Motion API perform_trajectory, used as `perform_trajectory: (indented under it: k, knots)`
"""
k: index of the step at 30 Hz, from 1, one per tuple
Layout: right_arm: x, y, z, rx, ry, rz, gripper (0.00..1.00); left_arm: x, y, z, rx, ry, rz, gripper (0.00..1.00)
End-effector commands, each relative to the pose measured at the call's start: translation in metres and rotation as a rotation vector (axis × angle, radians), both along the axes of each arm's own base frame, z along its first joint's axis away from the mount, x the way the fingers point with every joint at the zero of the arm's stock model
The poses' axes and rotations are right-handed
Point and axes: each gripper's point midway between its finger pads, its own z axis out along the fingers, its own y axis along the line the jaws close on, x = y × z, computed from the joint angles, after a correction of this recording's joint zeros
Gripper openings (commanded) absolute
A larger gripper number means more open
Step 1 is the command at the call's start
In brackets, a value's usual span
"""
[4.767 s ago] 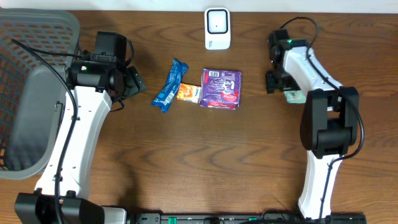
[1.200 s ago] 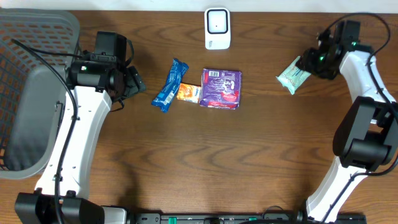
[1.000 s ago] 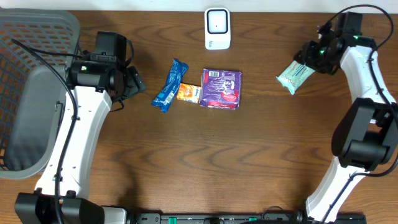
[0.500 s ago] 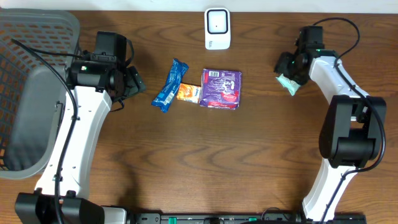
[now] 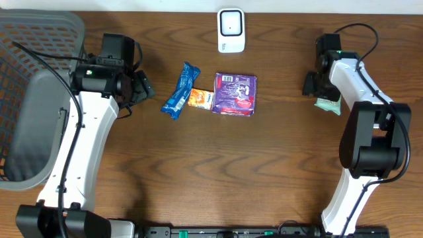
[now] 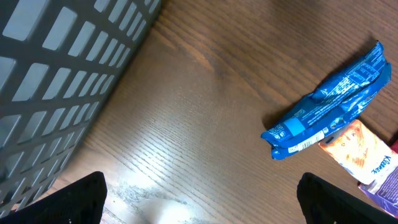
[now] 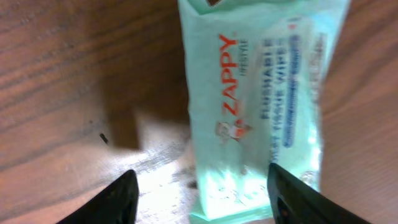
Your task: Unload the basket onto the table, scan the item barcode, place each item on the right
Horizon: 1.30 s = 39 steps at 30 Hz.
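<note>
Task item: a mint-green soft plastic pack of wet wipes [image 7: 255, 93] lies flat on the brown wooden bench [image 5: 264, 165], toward two o'clock from the bench's middle and at about four o'clock from the scanner; its printed face with red and blue lettering is up, and no barcode shows on that face
Right pincer: the right pincer [image 7: 202, 186] is released and hangs over the pack, its two dark fingers spread to either side of the pack's near end; bare wood shows between the nine o'clock finger and the wrapper, while the three o'clock finger overlaps the wrapper's edge in the wrist view, and I cannot tell whether it touches
Scanner: a small white rectangular barcode scanner [image 5: 231, 30] with a dark window sits at the bench's twelve o'clock edge, well apart from the pack
Left pincer: the left pincer [image 6: 202, 199] is released with its fingers spread wide, holding nothing above bare wood
Other goods: a blue crinkled snack wrapper [image 5: 180, 90], a small orange sachet [image 5: 200, 98] and a purple square packet [image 5: 235, 94] lie in a row near the middle, each just beside the next
Basket: a grey plastic lattice basket [image 5: 39, 26] fills the bench's ten o'clock corner
</note>
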Motion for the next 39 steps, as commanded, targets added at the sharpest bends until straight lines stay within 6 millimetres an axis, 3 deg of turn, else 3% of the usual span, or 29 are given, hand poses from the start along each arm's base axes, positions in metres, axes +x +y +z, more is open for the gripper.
perform_trajectory:
  k: [1,3,6,8,10,12,13,17,22,26,29,34,39]
  knots:
    - [0.017,-0.016,0.038,-0.051,-0.068,-0.001,0.76,-0.002,0.004,0.001,0.017,-0.001,0.012,0.98]
    - [0.021,-0.022,0.054,-0.050,-0.098,-0.025,0.88,-0.002,0.004,0.001,0.017,-0.001,0.012,0.98]
    - [0.022,-0.043,0.068,-0.050,-0.132,-0.079,0.91,-0.002,0.004,0.001,0.017,-0.001,0.012,0.98]
    - [0.019,-0.056,0.067,-0.038,-0.127,-0.104,0.95,-0.002,0.004,0.001,0.017,-0.001,0.012,0.98]
    - [0.013,-0.065,0.060,0.004,-0.108,-0.112,0.91,-0.002,0.004,0.001,0.017,-0.001,0.012,0.98]
    - [0.005,-0.072,0.052,0.099,-0.094,-0.105,0.76,-0.002,0.004,0.001,0.017,-0.001,0.012,0.98]
    - [0.003,-0.073,0.050,0.140,-0.098,-0.105,0.74,-0.002,0.004,0.001,0.017,-0.001,0.012,0.98]
    - [0.006,-0.060,0.043,0.331,-0.142,0.021,0.76,-0.002,0.004,0.001,0.017,-0.001,0.012,0.98]
    - [0.003,-0.054,0.025,0.376,-0.161,0.045,0.78,-0.002,0.004,0.001,0.017,-0.001,0.012,0.98]
    - [0.006,-0.040,0.009,0.429,-0.202,0.084,0.96,-0.002,0.004,0.001,0.017,-0.001,0.012,0.98]
    - [0.011,-0.032,0.003,0.462,-0.242,0.106,0.95,-0.002,0.004,0.001,0.017,-0.001,0.012,0.98]
    - [0.027,-0.011,0.011,0.511,-0.325,0.224,0.91,-0.002,0.004,0.001,0.017,-0.001,0.012,0.98]
    - [0.041,0.013,0.023,0.489,-0.356,0.361,0.95,-0.002,0.004,0.001,0.017,-0.001,0.012,0.98]
